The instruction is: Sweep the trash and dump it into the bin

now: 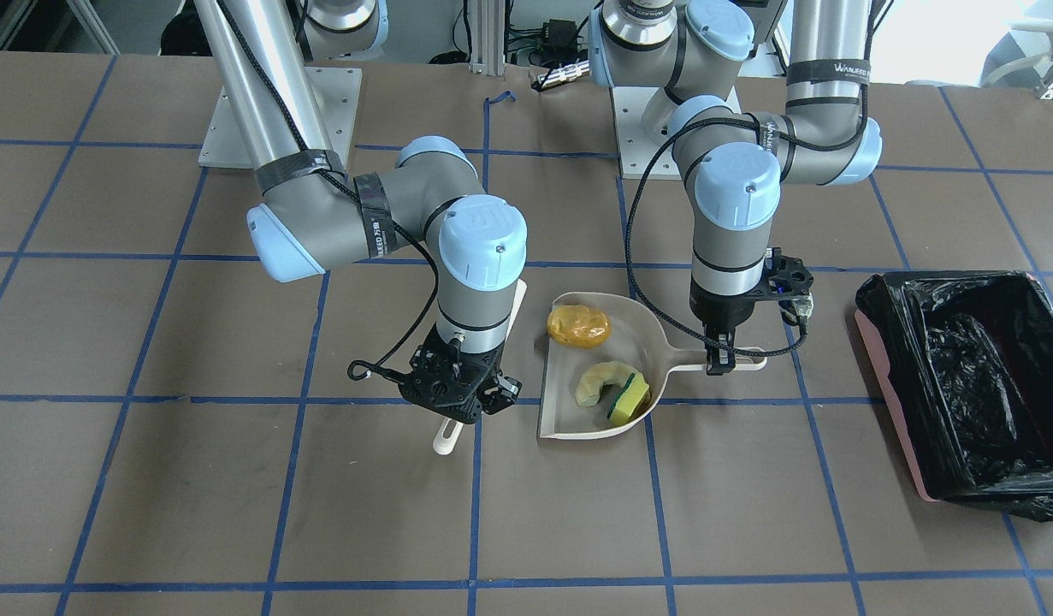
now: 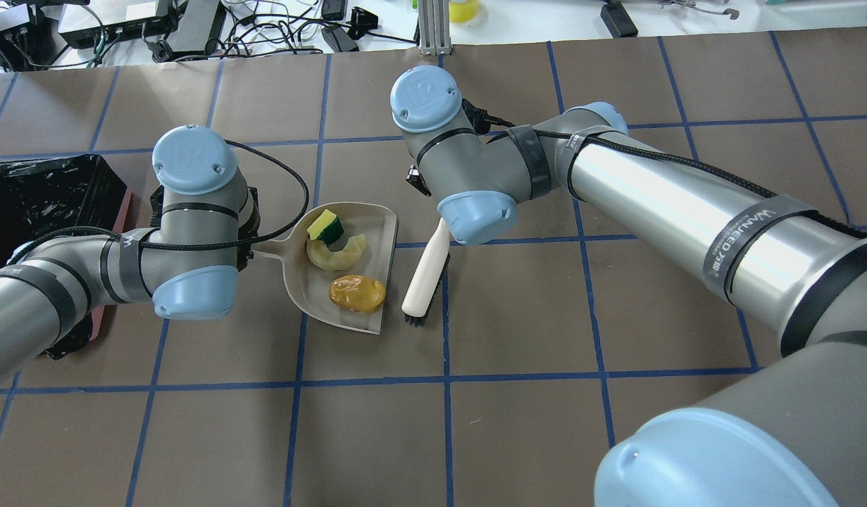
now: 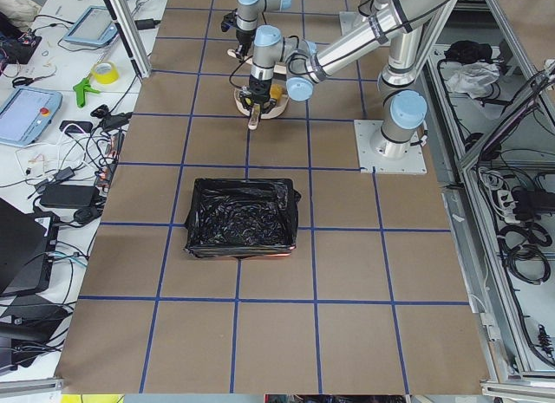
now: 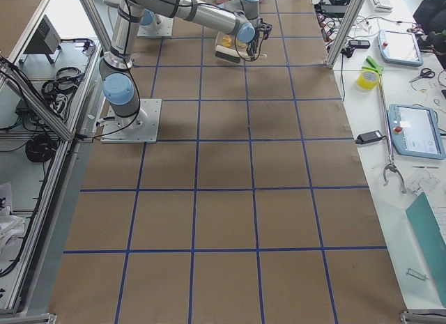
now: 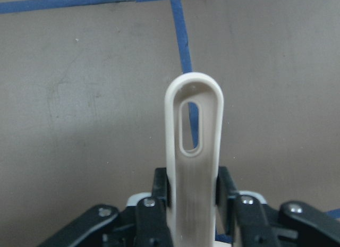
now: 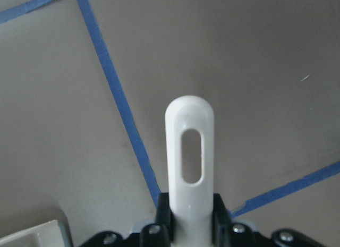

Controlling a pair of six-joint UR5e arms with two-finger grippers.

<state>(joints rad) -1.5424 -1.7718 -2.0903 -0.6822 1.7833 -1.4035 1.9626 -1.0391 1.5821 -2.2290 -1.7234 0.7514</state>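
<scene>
The left gripper [image 1: 721,364] is clamped tight on the beige dustpan [image 1: 569,419] by its handle. All the trash sits in that pan: a glossy yellow-brown potato-like lump [image 1: 578,327], and a yellow sponge [image 1: 630,397] with a green side touching a pale floppy curved piece [image 1: 596,382]. The right gripper [image 1: 458,393] is closed on the white brush [image 2: 426,278], which is just beside the pan. The pink bin [image 1: 911,342] with its black bag sits well apart on the left arm's side.

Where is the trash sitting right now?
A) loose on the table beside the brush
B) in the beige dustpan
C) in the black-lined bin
B: the yellow-brown lump, the sponge and the pale curved piece all lie inside the dustpan.
</scene>
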